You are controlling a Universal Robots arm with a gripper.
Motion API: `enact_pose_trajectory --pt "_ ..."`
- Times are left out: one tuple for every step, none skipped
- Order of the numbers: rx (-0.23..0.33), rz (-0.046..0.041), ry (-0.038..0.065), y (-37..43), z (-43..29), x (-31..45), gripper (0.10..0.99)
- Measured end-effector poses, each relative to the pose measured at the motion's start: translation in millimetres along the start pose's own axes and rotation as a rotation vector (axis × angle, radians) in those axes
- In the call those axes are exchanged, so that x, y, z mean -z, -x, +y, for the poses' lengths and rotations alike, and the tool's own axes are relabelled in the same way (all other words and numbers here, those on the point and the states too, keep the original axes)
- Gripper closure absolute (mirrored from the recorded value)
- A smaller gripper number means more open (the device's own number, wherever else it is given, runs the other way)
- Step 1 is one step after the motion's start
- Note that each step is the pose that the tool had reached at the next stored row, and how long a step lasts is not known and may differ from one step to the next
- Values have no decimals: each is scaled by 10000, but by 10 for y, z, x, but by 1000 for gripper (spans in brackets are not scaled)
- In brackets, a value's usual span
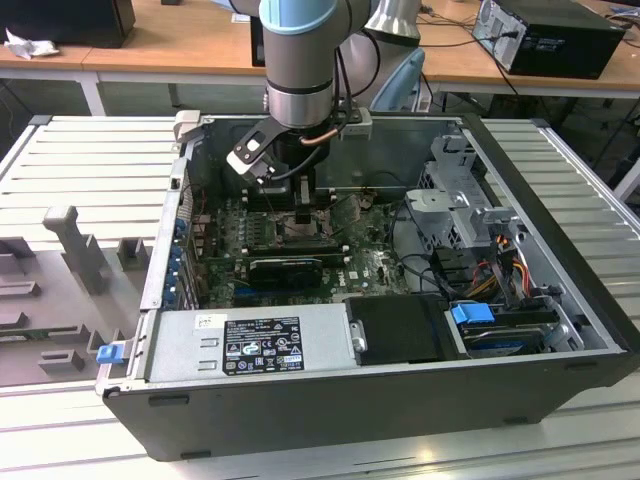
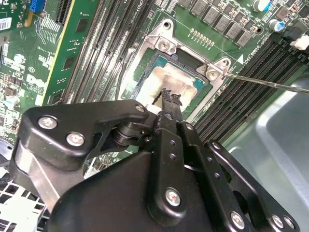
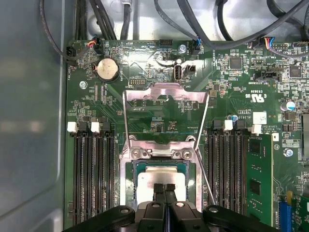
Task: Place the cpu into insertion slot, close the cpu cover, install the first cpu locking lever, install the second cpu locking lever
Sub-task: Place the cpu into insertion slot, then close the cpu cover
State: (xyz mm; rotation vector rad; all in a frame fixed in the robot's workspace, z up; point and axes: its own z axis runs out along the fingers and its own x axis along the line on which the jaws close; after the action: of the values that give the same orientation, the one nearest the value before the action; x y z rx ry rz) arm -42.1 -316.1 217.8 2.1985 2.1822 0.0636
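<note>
Seemingly seated cpu (image 3: 147,178), cpu cover (image 3: 166,93) open
Gripper (image 3: 164,187) jaws closed, empty; pressing could skew the cpu in the insertion slot (image 3: 131,179).

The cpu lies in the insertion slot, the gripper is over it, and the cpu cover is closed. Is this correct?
Not quite: the cpu cover is open, folded back from the insertion slot, as the first wrist view shows. The cpu does lie in the slot, with the gripper over it.
</note>
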Motion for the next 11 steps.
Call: enact_pose_trajectory --pt "1 -1 -1 0 0 7 980" --pt "1 -1 0 0 1 14 980" --pt "0 -1 0 0 2 26 980" --pt "1 0 0 0 2 37 980" --pt "0 0 0 0 3 46 980" --pt "0 -1 0 0 5 85 980" --pt "0 -2 -1 0 8 136 980" --pt "3 -1 -1 0 12 140 980" --pt "0 1 -17 0 22 139 980" --pt "-2 -3 -45 3 49 139 980" --pt "-5 -4 -58 6 74 137 980"
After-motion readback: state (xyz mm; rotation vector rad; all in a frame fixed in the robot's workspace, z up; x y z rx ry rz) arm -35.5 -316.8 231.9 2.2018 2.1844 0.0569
